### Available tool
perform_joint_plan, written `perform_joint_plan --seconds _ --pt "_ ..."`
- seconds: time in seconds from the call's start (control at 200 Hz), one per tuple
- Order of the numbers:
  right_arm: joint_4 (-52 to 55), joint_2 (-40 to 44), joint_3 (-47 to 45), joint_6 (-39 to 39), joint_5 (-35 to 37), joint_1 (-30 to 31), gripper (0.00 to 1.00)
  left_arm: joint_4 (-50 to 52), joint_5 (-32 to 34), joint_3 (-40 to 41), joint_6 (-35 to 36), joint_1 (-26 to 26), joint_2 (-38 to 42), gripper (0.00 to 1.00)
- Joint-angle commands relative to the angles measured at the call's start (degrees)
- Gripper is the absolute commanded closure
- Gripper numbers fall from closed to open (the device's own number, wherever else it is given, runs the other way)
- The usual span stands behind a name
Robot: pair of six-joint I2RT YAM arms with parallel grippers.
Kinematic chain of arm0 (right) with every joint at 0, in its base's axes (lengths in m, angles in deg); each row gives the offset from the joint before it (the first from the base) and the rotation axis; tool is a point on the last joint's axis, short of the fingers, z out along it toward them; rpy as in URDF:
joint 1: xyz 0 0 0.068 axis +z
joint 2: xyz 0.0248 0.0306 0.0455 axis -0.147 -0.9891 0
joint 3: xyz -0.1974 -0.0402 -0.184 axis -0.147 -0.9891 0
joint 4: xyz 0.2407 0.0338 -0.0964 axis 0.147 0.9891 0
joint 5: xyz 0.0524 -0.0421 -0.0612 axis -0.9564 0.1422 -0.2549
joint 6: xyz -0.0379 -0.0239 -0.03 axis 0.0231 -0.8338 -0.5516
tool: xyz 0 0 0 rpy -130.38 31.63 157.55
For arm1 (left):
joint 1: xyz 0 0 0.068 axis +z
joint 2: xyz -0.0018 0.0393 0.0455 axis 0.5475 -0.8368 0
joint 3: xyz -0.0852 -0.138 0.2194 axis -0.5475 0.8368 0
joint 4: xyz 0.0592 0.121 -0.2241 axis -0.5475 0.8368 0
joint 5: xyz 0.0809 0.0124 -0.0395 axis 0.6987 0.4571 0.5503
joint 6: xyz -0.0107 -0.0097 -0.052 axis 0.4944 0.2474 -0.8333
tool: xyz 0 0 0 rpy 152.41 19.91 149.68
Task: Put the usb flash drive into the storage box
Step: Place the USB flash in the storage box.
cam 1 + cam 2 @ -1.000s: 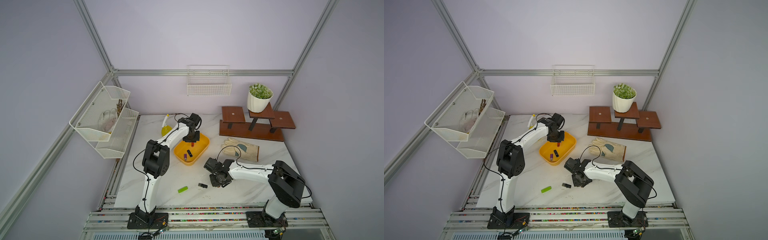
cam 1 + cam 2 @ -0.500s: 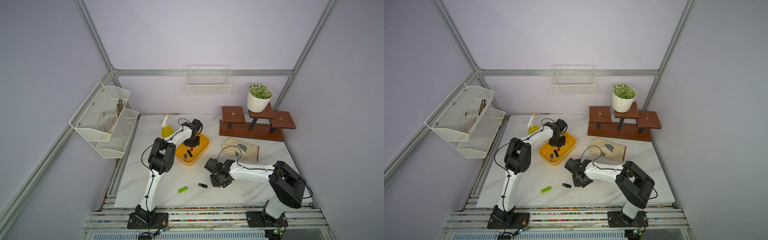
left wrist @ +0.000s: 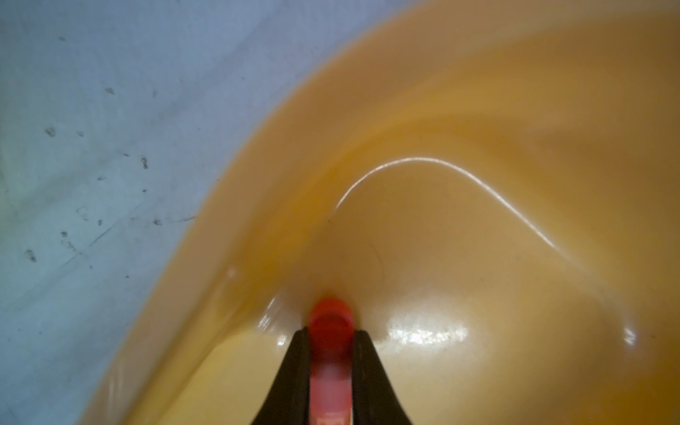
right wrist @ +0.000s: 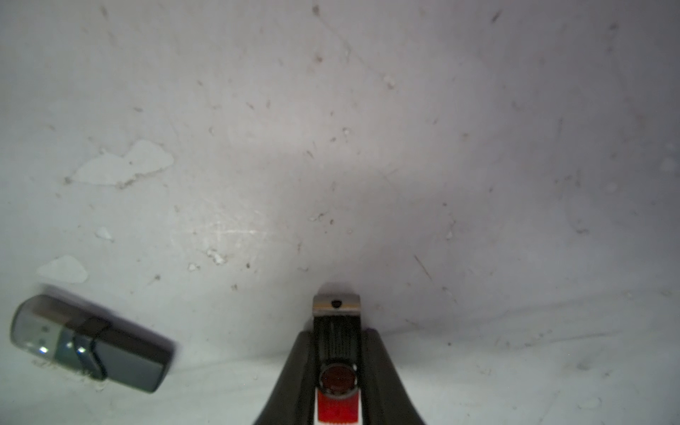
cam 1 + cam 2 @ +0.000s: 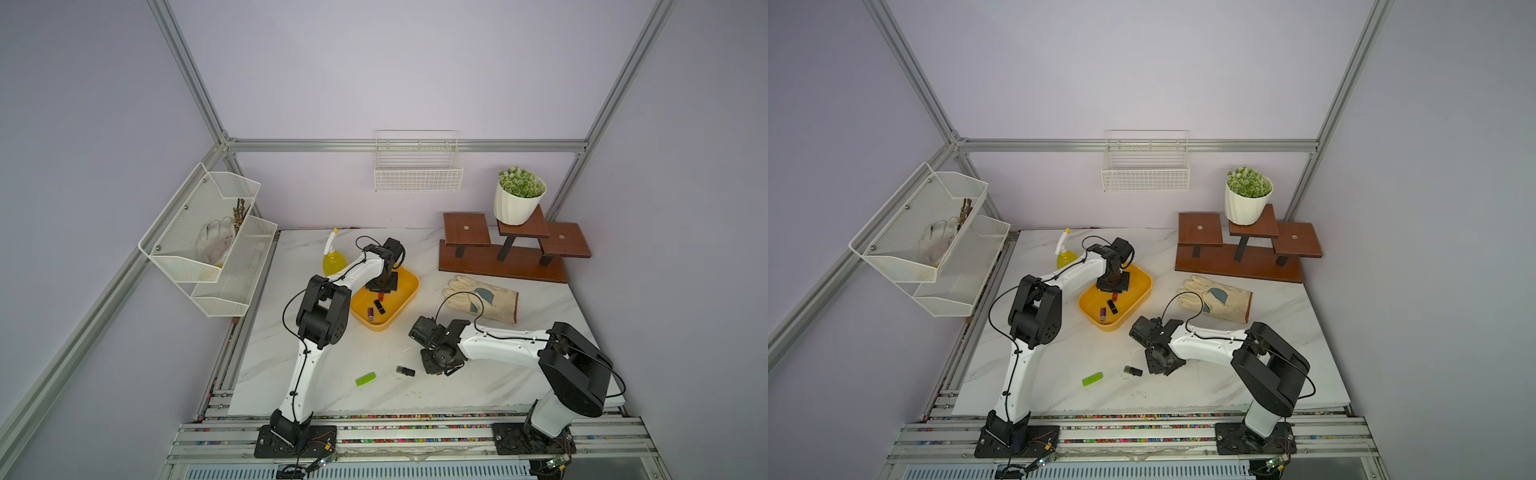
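Observation:
The storage box (image 5: 409,291) is a shallow yellow tub at the table's middle left, seen in both top views (image 5: 1140,296). My left gripper (image 3: 331,333) reaches down inside it, shut on a red usb flash drive (image 3: 331,317) whose tip is close to the tub floor. A purple drive (image 5: 370,313) and a black drive (image 5: 379,306) lie in the tub. My right gripper (image 4: 337,333) is low over the table near the front, shut on a black and red drive with a metal end (image 4: 336,303). A grey-black drive (image 4: 92,344) lies just beside it.
A green drive (image 5: 365,378) lies on the table near the front. A work glove (image 5: 482,297), a wooden stand (image 5: 503,259) with a plant pot (image 5: 519,199), a yellow spray bottle (image 5: 333,261), a wire wall basket (image 5: 417,166) and a mesh rack (image 5: 208,232) surround the work area.
My left gripper has come down further into the yellow tub with the red drive, and the left elbow has shifted back. The right arm has hardly moved.

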Motion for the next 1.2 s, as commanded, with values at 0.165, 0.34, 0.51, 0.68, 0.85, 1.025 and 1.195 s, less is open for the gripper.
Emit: perform_joint_plan --seconds 0.165,0.34,0.51,0.68,0.85,1.025,1.195 --pt "1.98 0.59 -0.05 0.54 2.25 0.07 1.0 0.59 -0.44 -3.7 0.38 0.79 1.37 0.73" --pt "2.2 1.17 0.03 0.52 2.71 -0.1 1.0 0.59 -0.73 -4.6 0.58 1.0 1.7 0.68" --pt "3.04 2.8 0.66 0.83 4.52 -0.6 1.0 1.64 -1.98 -5.8 0.45 1.36 2.59 0.67" --pt "7.87 10.38 5.89 1.2 9.17 -2.2 1.0 1.55 -4.94 -5.58 -1.35 1.03 10.73 0.56" --pt "11.77 10.61 15.21 -1.01 11.26 -3.95 1.0 1.55 -3.12 -3.5 -1.68 0.97 21.45 0.39" --pt "11.14 2.76 27.24 -5.77 10.43 -7.13 1.0 1.58 2.05 8.65 -0.83 1.2 33.51 0.25" --pt "10.75 -7.84 39.89 -10.33 7.69 -8.54 1.0 1.47 2.29 24.13 -3.08 1.23 44.06 0.19"
